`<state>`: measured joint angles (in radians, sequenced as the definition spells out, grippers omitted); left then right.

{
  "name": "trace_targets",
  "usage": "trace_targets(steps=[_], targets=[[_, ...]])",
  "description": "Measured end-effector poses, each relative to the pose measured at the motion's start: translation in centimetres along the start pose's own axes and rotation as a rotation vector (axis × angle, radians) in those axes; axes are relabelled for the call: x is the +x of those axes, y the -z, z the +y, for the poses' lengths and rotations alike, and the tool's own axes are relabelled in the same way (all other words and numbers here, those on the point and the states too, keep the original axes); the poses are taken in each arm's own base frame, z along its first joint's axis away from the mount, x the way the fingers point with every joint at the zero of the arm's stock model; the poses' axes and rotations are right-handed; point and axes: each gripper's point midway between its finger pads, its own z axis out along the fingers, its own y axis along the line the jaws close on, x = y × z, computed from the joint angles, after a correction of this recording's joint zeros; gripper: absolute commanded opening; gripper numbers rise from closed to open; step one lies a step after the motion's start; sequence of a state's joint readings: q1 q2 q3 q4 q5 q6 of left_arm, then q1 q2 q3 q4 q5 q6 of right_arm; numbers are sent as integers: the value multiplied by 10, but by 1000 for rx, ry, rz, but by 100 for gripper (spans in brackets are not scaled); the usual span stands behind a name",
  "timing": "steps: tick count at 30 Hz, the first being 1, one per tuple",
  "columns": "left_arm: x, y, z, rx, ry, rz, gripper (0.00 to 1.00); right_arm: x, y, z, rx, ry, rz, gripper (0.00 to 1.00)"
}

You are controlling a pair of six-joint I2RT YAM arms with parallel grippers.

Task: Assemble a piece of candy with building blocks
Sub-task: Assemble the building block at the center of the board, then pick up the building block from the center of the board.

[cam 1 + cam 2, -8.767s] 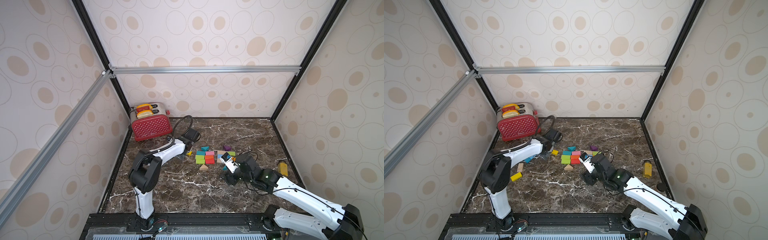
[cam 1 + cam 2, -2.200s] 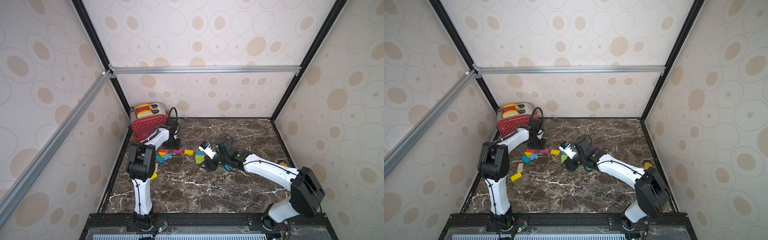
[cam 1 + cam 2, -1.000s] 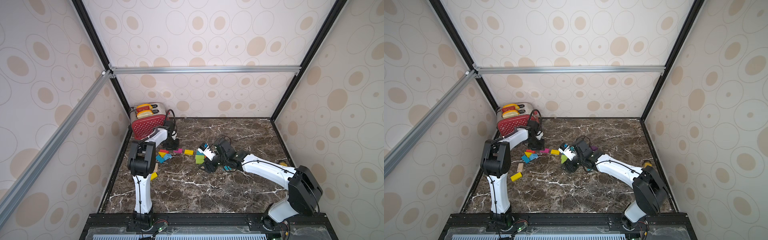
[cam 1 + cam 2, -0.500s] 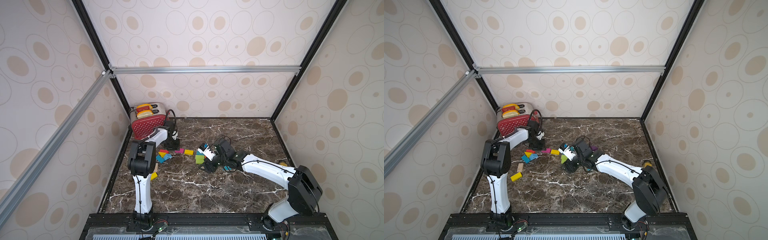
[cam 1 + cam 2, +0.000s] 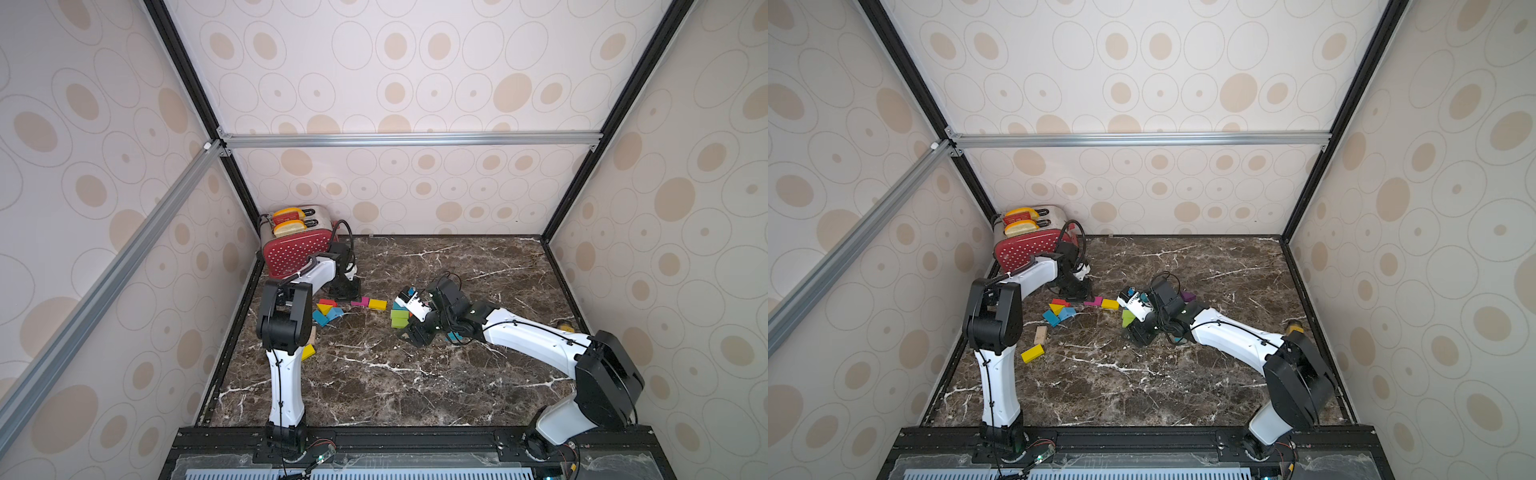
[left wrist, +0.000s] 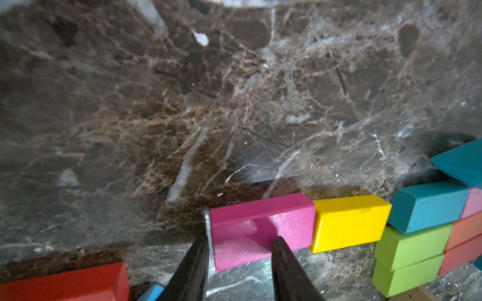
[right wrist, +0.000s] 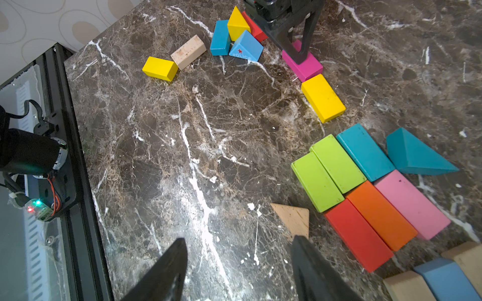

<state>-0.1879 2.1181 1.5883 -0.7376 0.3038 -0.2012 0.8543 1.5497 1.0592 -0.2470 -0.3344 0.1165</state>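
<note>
At the far left, in the back corner, stands a red toaster (image 5: 297,245). Just in front of it the left gripper (image 6: 238,241) points down at the dark marble worktop (image 5: 374,386). Its jaws are parted and released. One finger stands just off the end of the magenta brick (image 7: 309,68) and the other stands in front of that brick's long side. The brick lies flat on the marble.

Nearer the left arm's base lie a loose yellow brick (image 7: 159,68) and a bare-wood brick (image 7: 188,52), close together. A little further right is a small huddle, all touching: a blue brick (image 7: 220,37), a yellow wedge (image 7: 236,23), a red brick (image 7: 257,28) and a blue wedge (image 7: 246,47) printed with a star.

The magenta brick meets a second yellow brick (image 7: 323,97) almost end to end. Right of that pair, six bricks are packed flat into a slab of two rows. One row holds two green bricks (image 7: 317,181) and a teal brick (image 7: 365,151). The other holds a long red brick (image 7: 358,233), an orange brick (image 7: 382,215) and a pink brick (image 7: 412,203). A teal wedge (image 7: 414,156) lies just beside the teal brick. A bare-wood wedge (image 7: 293,216) lies just beside the green and red ones.

The right gripper (image 7: 238,239) hovers above the worktop near this wooden wedge, its jaws wide apart over bare marble. In a top view a purple brick (image 5: 1187,296) lies behind the right arm. At the far right, by the wall, is a mustard-yellow thing (image 5: 1293,328).
</note>
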Motion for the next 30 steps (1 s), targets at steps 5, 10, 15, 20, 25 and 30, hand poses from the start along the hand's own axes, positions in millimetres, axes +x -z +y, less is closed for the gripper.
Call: trace_targets(steps=[5,10,15,20,25,30], targets=[[-1,32,8,-80,34,-83,50,0,0,-1,5,1,1,68],[4,128,4,-128,88,-321,51,-6,-9,-7,18,9,13,70],[34,212,16,-199,167,-546,56,-34,-37,-9,0,23,22,70],[95,202,78,-295,419,-536,60,-61,-72,16,-52,69,21,70],[158,131,105,-343,571,-339,64,-51,-74,27,-75,60,35,70],[168,90,113,-366,609,-226,64,-27,-50,30,-71,25,48,70]])
